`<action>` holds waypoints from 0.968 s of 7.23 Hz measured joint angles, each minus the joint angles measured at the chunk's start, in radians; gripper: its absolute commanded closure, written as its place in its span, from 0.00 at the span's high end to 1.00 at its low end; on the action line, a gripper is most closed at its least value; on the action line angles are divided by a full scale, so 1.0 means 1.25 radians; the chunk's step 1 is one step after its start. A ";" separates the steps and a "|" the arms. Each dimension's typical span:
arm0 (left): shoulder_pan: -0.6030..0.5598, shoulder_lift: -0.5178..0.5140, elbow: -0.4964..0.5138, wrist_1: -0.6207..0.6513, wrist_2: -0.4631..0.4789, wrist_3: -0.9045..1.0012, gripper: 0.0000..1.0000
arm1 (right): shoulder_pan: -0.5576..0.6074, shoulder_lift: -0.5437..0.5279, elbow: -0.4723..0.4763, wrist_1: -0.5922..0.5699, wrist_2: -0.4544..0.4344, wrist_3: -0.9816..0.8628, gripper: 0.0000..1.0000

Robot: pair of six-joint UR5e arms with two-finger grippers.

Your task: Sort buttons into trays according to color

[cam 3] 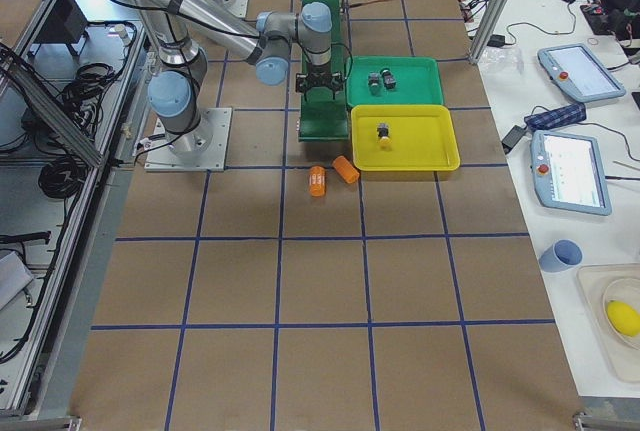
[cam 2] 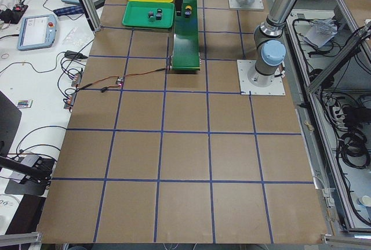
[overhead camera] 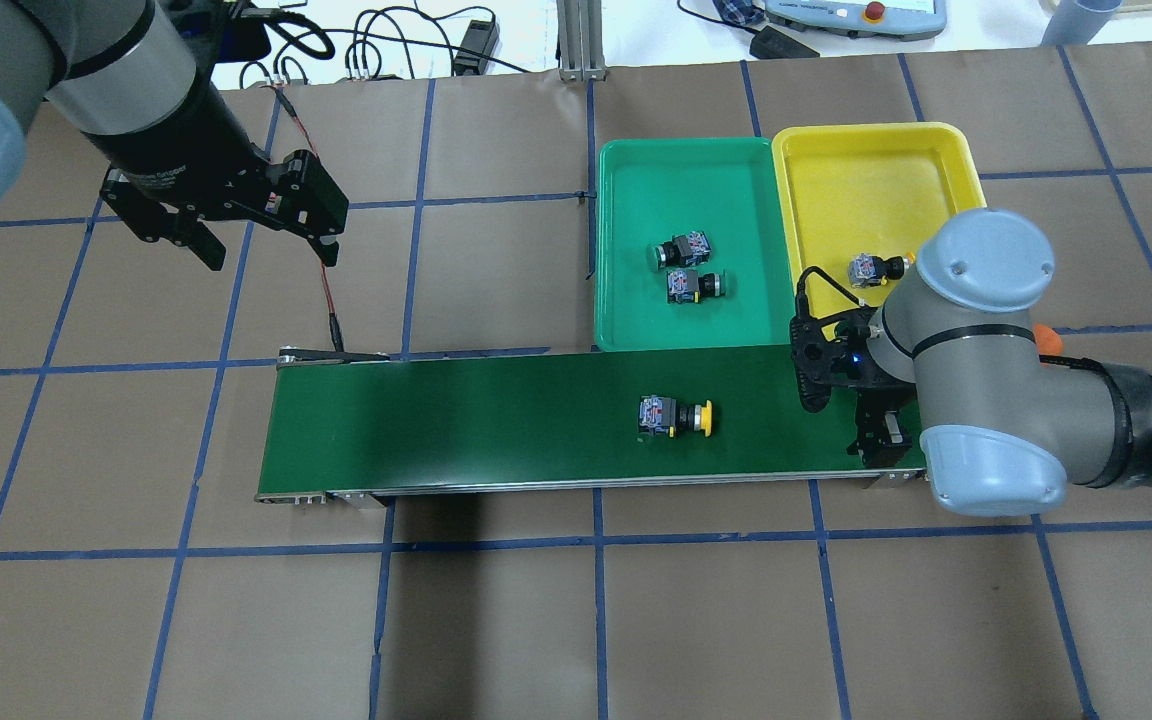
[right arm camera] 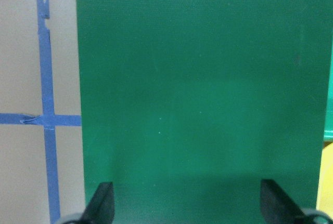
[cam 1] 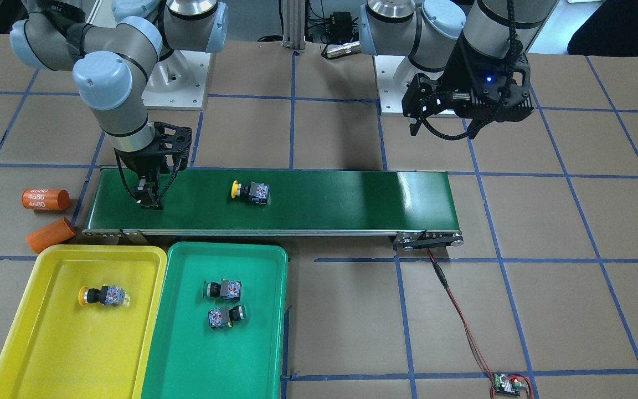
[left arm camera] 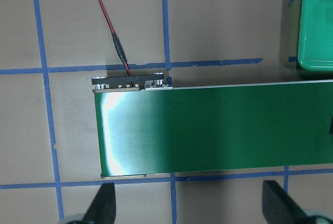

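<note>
Nearest the front camera I see the yellow tray (cam 1: 75, 360) and the green tray (cam 1: 214, 366) lying side by side, long edges touching, just beside the conveyor belt (cam 1: 341, 199). One sorted yellow button (cam 1: 103, 295) lies on its side in the yellow tray. One green button (cam 1: 223, 289) and a second green button (cam 1: 226, 317) lie close together in the green tray. A loose yellow button (cam 1: 251, 191) lies on its side on the belt, its cap pointing toward my right gripper (cam 1: 150, 204). That gripper hangs low over the belt's end by the trays, well apart from the button. On its wrist camera the fingers (right arm camera: 104, 206) stand apart with only bare belt between them. The left gripper (overhead camera: 268, 252) hovers above the brown table (cam 1: 518, 277) off the belt's other end, fingers spread and empty. Its wrist camera looks down on that end of the belt, where a red-and-black wire (left arm camera: 106, 21) runs in. An orange cylinder printed 4680 (cam 1: 46, 199) and a plain orange cylinder (cam 1: 50, 234) lie on the table near the yellow tray's corner
</note>
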 measured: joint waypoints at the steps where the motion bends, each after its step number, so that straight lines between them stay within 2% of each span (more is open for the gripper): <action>1: 0.001 0.000 0.000 0.000 0.001 0.000 1.00 | 0.000 0.000 0.000 0.001 0.000 0.000 1.00; 4: 0.003 0.003 0.000 -0.005 -0.010 -0.002 1.00 | 0.000 0.000 0.000 0.003 0.000 0.002 1.00; 7: 0.009 0.002 0.020 -0.056 -0.005 -0.003 1.00 | 0.000 0.000 0.000 0.004 0.000 0.003 1.00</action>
